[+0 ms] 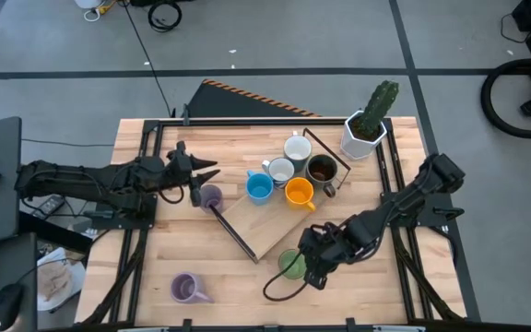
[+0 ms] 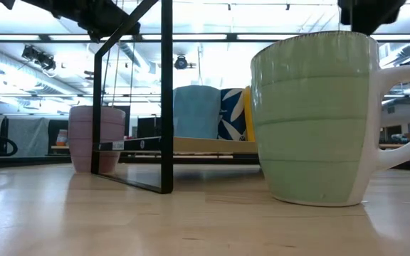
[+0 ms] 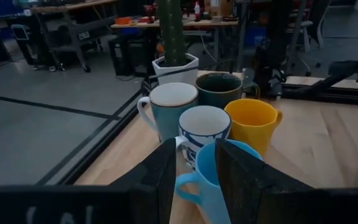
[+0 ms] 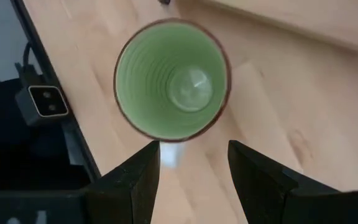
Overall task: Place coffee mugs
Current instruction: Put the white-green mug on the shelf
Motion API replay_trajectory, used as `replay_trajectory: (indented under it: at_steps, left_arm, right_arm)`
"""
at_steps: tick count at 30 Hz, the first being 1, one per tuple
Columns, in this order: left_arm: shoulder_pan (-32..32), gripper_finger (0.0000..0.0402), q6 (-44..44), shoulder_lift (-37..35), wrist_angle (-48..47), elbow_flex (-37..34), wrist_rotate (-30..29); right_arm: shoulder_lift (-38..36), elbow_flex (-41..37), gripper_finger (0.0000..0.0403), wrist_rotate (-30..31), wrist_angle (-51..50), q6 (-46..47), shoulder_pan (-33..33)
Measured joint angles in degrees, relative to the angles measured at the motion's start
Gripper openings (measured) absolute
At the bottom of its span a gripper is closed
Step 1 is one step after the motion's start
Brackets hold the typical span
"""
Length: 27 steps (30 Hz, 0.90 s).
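Observation:
A green mug (image 1: 290, 266) (image 2: 312, 121) (image 4: 171, 79) stands upright on the table near the front edge, its handle (image 2: 404, 107) off to one side. My right gripper (image 1: 310, 269) (image 4: 194, 155) hovers over it, open and pointing down, with its fingertips just beside the rim. One lilac mug (image 1: 210, 195) (image 2: 95, 139) stands on the table at the wooden board's left corner. My left gripper (image 1: 208, 173) (image 3: 196, 155) is open just above and beside it, pointing right toward the blue mug (image 1: 259, 187) (image 3: 213, 180). A second lilac mug (image 1: 187, 289) stands near the front left.
A wooden board (image 1: 265, 221) with a black wire frame (image 2: 166, 92) lies mid-table. On and behind it stand the blue mug, an orange mug (image 1: 300, 193), a dark brown mug (image 1: 321, 169) and two white mugs (image 1: 298, 148) (image 1: 279, 171). A cactus pot (image 1: 362, 129) sits at the far right. A black cable (image 1: 279, 286) loops by the green mug.

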Motion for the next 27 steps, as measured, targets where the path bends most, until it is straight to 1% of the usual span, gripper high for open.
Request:
replay_trajectory:
  at_steps: [4,12,15,19,24,27]
  left_arm:
    - [0.0,0.0119,0.12,0.05,0.17,0.0,0.0]
    - [0.0,0.0119,0.27,0.05,-0.17,0.0,0.0]
    - [0.0,0.0119,1.11,0.05,-0.07,0.0,0.0]
    - [0.02,0.0119,4.86,0.05,0.43,0.0,-0.01]
    - [0.88,0.0119,8.62,0.05,0.5,0.0,-0.04]
    - [1.13,0.0119,9.34,0.05,0.41,0.0,-0.07]
  right_arm:
    - [0.94,1.62,0.0195,0.0,-1.0,2.87,1.21]
    - [0.94,1.66,0.0195,0.34,-2.78,8.75,3.97]
    - [0.94,1.66,0.0195,3.17,-3.58,11.04,5.66]
    - [0.94,1.64,0.0195,7.4,-7.13,14.62,8.05]
    - [1.35,1.62,0.0195,9.18,-10.1,20.26,9.95]
    - [2.95,1.47,0.0195,9.09,-9.81,21.17,10.89]
